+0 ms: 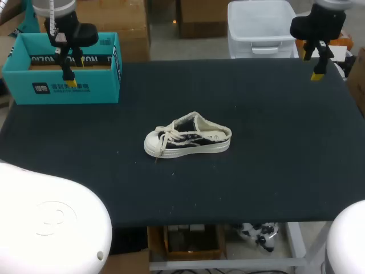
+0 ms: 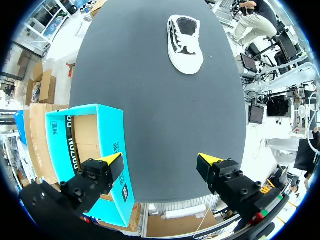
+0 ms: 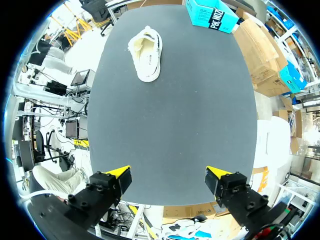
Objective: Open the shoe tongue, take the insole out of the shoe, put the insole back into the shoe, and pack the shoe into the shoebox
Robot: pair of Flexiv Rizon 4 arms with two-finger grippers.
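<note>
Stage: the start, by my reading; none of the four steps looks done.
Done: nothing that shows.
Left to do: open the tongue, take the insole out, put it back, then pack the shoe into the box.
Shoe, place: alone near the middle of the table, sole down, toe toward my left, well apart from both arms and from the box.
Shoe, look: a low black sneaker with a white sole and toe cap, pale laces crossing the front, and a cream fleecy lining round the opening.
Tongue: lies flat under the laces, not lifted as far as I can tell.
Insole: nothing lies loose on the table, so I judge it to be inside the shoe; the opening is too small to show it.
Box: teal, top open, brown inside, at the far left corner of the table, with nothing visible in it.
Left gripper: held high over the box's near wall, fingers spread wide, nothing between them.
Right gripper: held high at the far right corner of the table, fingers likewise wide apart and holding nothing.
Next, as I judge: one arm has to come down to the shoe and steady it while the other works the tongue.
</note>
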